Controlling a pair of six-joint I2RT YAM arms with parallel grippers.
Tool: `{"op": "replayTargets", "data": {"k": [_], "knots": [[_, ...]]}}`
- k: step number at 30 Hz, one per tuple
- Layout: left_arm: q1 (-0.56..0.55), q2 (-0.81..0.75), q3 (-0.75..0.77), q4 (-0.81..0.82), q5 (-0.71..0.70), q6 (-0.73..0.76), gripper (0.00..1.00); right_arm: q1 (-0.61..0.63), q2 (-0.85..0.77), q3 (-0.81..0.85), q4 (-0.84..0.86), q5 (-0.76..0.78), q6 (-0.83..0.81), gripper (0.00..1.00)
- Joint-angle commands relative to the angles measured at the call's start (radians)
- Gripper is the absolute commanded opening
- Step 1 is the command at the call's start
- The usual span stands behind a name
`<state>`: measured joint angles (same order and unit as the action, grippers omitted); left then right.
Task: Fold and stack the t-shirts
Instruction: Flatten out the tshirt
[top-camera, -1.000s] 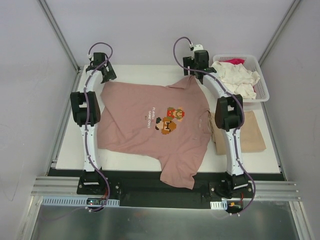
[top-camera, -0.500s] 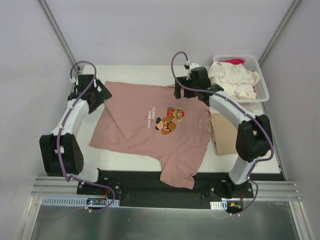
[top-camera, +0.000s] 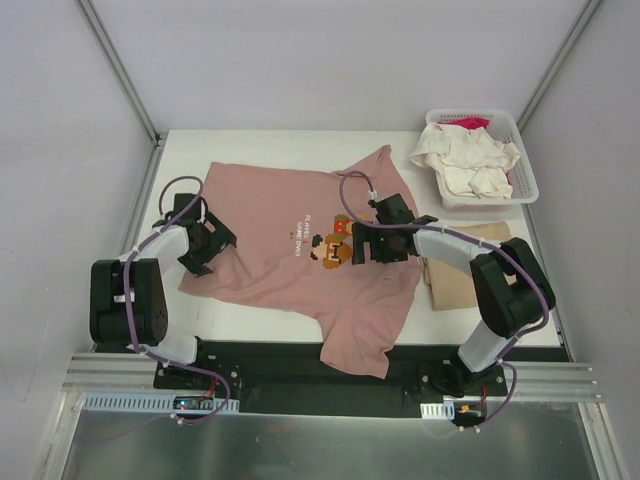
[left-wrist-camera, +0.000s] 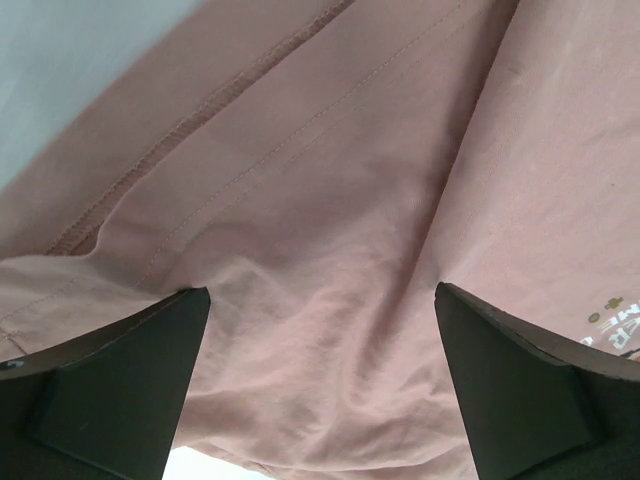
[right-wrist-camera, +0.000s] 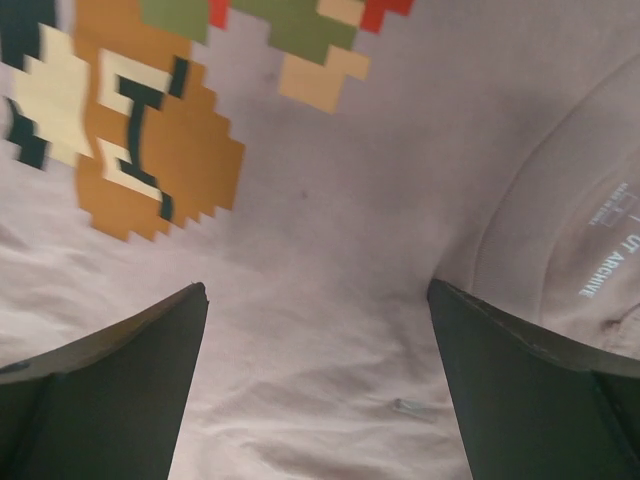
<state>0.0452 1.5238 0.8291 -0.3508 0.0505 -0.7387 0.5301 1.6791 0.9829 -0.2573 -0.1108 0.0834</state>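
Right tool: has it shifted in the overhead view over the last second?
Yes. The right tool came away from the white basket, toward the near edge and slightly left, and now sits open over the print on the pink t-shirt.

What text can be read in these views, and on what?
"UT ARCHIVE": neck print inside the collar of the pink t-shirt, right wrist view.
Boxed mark just above it: too blurred to read.
White text beside the pixel-art print, top view: "PLAYER", then a small mark too small to read, and "GAME OVER".
Pale letters at the edge of the left wrist view: cut off, unreadable.
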Motion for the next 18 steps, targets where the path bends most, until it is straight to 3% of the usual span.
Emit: {"op": "replayTargets", "data": {"k": [1,8,18], "knots": [[-0.005,-0.055,-0.164,-0.025,-0.046,-0.079,0.97,-0.001,-0.058,-0.052,0.021,-0.006,0.050,0.97],[-0.004,-0.319,-0.278,-0.198,-0.282,-0.198,0.99,0.001,-0.113,-0.180,0.061,-0.035,0.143,0.97],[-0.005,-0.488,-0.291,-0.303,-0.291,-0.212,1.00,0.031,-0.211,-0.205,0.013,0.006,0.154,0.97]]}}
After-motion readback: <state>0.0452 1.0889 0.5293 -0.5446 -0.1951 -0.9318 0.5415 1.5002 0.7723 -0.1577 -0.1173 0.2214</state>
